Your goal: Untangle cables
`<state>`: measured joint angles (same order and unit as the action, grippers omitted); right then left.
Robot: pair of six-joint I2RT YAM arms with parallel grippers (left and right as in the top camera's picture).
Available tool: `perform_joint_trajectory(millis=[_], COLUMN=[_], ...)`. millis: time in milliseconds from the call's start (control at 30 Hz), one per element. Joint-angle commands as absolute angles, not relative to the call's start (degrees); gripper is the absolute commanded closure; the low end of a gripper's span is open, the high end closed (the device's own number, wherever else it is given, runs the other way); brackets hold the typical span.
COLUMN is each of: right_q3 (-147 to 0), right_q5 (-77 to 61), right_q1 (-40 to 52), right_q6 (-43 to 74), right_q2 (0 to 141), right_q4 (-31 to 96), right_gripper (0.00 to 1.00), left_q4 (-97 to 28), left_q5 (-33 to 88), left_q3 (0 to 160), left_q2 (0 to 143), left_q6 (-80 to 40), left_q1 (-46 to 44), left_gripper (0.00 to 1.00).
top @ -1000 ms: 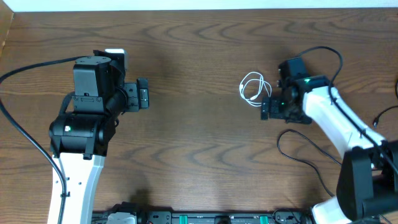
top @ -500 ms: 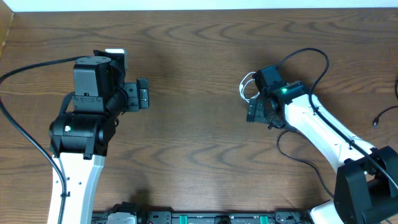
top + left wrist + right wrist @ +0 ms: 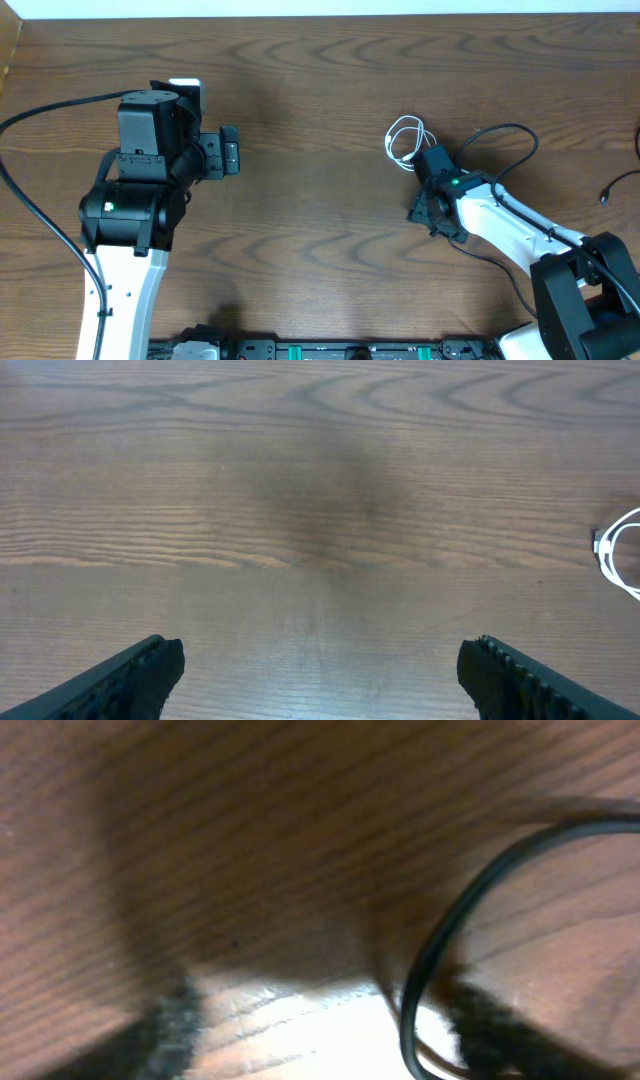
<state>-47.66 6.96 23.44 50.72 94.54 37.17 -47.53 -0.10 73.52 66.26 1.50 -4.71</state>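
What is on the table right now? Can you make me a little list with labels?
table: brown wood
white cable: small loops, lying flat just beyond the right arm
black cable: thin, with a bend on the table by the right gripper's fingers, not pinched
left gripper: open, empty, far from both cables
right gripper: open, low over the black cable

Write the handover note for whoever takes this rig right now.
Left gripper: open, empty, hovering away from both cables.
Right gripper: jaws apart, low over the table, with the black cable between them and not yet clamped.
White cable: in small loops just beyond the right wrist.
Done: white appears clear of black.
Left: probably grip the black cable and lay it out.
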Motion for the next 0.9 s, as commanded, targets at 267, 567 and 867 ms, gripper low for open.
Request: perform_joint_trajectory(millis=[267,567,867], right_q3=[-45.69,-45.69,-45.69], right_q5=[9.06,9.19,9.61], right_q1=[23.57,23.57,23.57], right_q6=[51.88,51.86,51.86], right_q2=[95.64,95.64,95.64], right_q4=[33.89,33.61,33.58], right_gripper=[0.89,0.94,0.99], left_q4=[-47.48,-47.48,-47.48], left_q5=[0.01,0.01,0.01], left_q3=[74.04,74.04,74.04], left_q2=[66.24,66.24,66.22], left_q6=[1.85,1.85,1.85], left_q1=[-4.67,-4.67,-4.67], left_gripper=[0.08,0.07,0.08])
